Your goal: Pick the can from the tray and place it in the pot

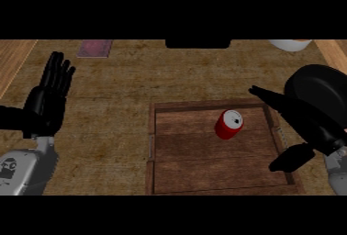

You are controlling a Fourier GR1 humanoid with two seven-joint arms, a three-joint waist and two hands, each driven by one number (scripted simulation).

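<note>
A red can [229, 124] with a silver top stands in the upper middle of a brown wooden tray [203, 176]. A black pot [320, 85] sits at the right edge, just beyond the tray's far right corner. My right hand [308, 124] hovers over the tray's right side, open, fingers stretched up-left and thumb hanging down; it is right of the can and apart from it, and it covers part of the pot. My left hand [47, 98] rests open at the left, fingers up, far from the tray.
A pinkish flat object [95, 48] lies at the back left. A white round object [290, 44] shows at the back right, and a dark object [198, 43] sits at the back centre. Lighter wood strips run along both side edges of the counter.
</note>
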